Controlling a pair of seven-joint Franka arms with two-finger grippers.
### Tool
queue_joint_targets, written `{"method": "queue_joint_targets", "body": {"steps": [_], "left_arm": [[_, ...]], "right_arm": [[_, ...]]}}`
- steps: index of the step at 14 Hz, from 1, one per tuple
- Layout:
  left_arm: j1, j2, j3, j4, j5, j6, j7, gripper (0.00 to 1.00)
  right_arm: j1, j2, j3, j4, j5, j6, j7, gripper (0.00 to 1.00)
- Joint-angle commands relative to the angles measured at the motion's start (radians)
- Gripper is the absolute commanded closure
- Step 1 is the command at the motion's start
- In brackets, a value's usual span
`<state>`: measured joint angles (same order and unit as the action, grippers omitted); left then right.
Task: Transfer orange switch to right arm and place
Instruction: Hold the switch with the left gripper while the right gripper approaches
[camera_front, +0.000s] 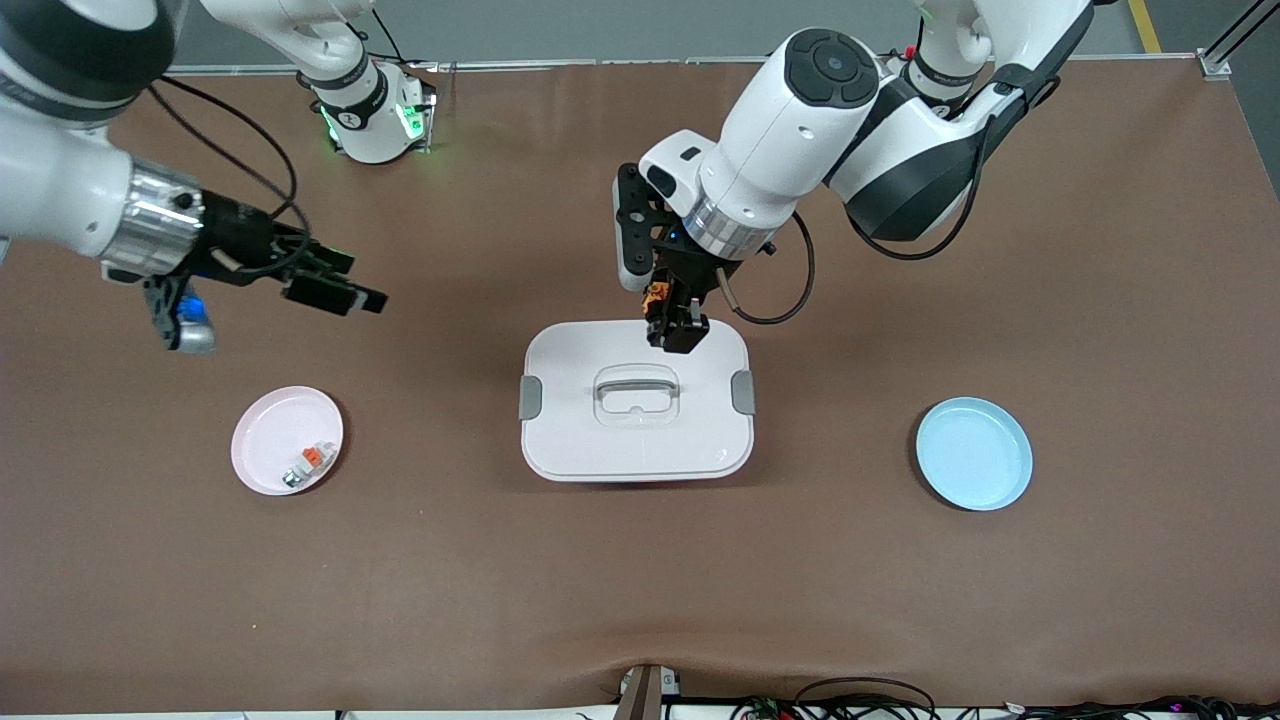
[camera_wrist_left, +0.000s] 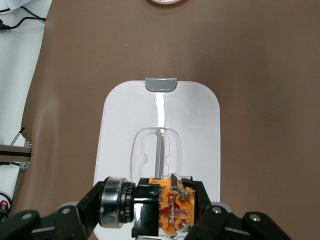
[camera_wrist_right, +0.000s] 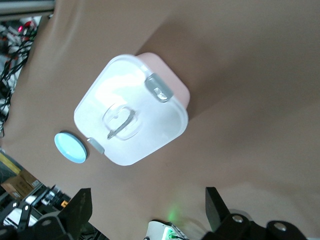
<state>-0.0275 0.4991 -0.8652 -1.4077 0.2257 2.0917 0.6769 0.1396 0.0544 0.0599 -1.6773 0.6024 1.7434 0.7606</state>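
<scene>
The orange switch (camera_front: 655, 297), a stubby black body with a metal ring and an orange end, hangs over the edge of the white lidded box (camera_front: 560, 430) that lies farthest from the front camera. My left gripper (camera_front: 675, 330) is shut on it. In the left wrist view the orange switch (camera_wrist_left: 172, 207) lies crosswise between the fingers of the left gripper (camera_wrist_left: 150, 212), above the box lid (camera_wrist_left: 200, 115). My right gripper (camera_front: 355, 282) hovers open and empty over bare table toward the right arm's end. The right wrist view shows the right gripper (camera_wrist_right: 148, 207) spread wide, with the box (camera_wrist_right: 150, 135) farther off.
A pink plate (camera_front: 262, 440) toward the right arm's end holds a small white piece with an orange tab (camera_front: 308, 465). A light blue plate (camera_front: 975, 453) sits toward the left arm's end. The box has grey latches and a grey handle (camera_front: 637, 390).
</scene>
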Motion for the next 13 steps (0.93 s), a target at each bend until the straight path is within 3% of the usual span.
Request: {"method": "queue_joint_targets", "body": {"steps": [1,5,13], "left_arm": [[0.001,0.009,-0.011,0.015,-0.002,0.004,-0.005,1.00],[0.004,0.012,-0.011,0.015,0.003,0.004,-0.002,1.00],[0.006,0.009,-0.011,0.013,0.001,0.004,-0.002,1.00]], "right_arm": [[0.028,-0.015,-0.009,-0.001,0.011,0.022,-0.189,0.00],[0.043,-0.007,-0.002,0.019,0.028,0.065,-0.343,0.00],[0.162,0.025,0.004,0.016,0.034,0.343,-0.445,0.00]]}}
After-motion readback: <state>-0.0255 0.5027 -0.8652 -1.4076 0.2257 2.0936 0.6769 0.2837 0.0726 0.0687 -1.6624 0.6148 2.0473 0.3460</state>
